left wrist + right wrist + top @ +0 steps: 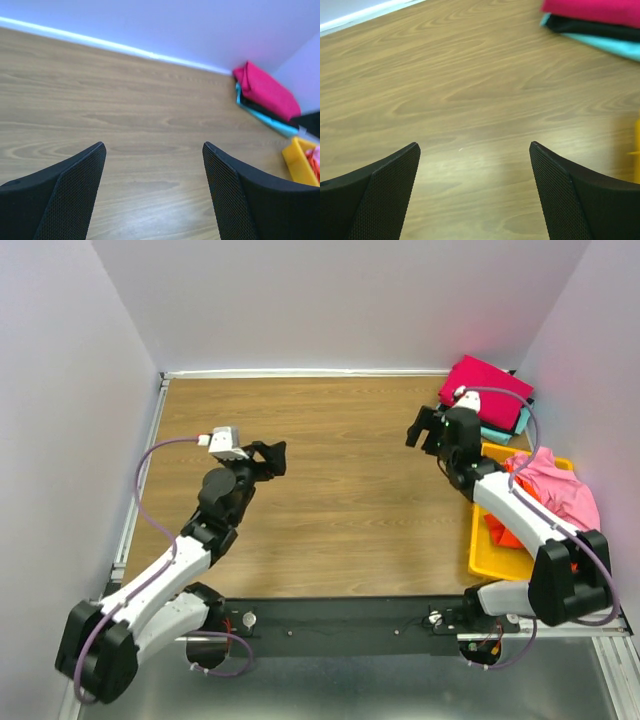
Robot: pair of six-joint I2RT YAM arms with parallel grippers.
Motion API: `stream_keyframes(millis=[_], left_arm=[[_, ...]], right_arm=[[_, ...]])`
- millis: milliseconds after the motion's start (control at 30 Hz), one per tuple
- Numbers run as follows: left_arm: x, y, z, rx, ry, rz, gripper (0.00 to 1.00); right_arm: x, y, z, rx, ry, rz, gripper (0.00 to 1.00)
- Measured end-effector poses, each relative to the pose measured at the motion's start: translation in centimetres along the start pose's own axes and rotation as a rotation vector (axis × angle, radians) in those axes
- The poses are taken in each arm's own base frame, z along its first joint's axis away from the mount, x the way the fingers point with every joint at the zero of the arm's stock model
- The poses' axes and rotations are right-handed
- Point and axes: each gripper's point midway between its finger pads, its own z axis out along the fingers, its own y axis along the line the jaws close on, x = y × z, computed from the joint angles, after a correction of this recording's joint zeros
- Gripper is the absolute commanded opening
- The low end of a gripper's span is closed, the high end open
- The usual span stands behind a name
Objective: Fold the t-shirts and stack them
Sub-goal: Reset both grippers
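Crimson folded shirt tops soft stack | left claw, right claw gaping, apparently empty

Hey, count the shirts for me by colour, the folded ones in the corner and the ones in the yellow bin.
Red shirt, folded: 1
Black shirt, folded: 1
Teal shirt, folded: 1
Pink shirt, in the yellow bin: 1
Orange shirt, in the bin: 1
Total: 5
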Motion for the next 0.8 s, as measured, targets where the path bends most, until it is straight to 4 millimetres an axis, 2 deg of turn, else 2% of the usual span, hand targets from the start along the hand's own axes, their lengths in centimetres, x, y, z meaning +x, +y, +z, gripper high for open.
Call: stream_keyframes(millis=[167,233,333,533,800], left_arm=[[-4.0,0.7,-2.4,-0.052,-0.124,-0.024,0.86],[-4.6,1.3,-2.9,-0.082,-0.142,-0.023,0.86],[-4.7,2.1,-3.6,-0.121,-0.147,-0.013,0.86],[-4.2,3.5,-4.3,-0.177,-0.139,0.008,0.86],[-4.1,4.0,-4.4,-0.203,-0.134,0.024,0.86]], right_arm=[[3.3,3.7,-1.7,-0.137,0.020,-0.022,1.00],[4.6,5.3,-2.2,-0.182,0.034,-0.042,1.00],[5.1,6.9,-2.7,-0.229,0.031,-0.057,1.00],[4.4,7.2,-2.8,-0.239,0.000,-0.057,1.00],[3.2,6.8,-3.7,-0.236,-0.048,-0.048,1.00]])
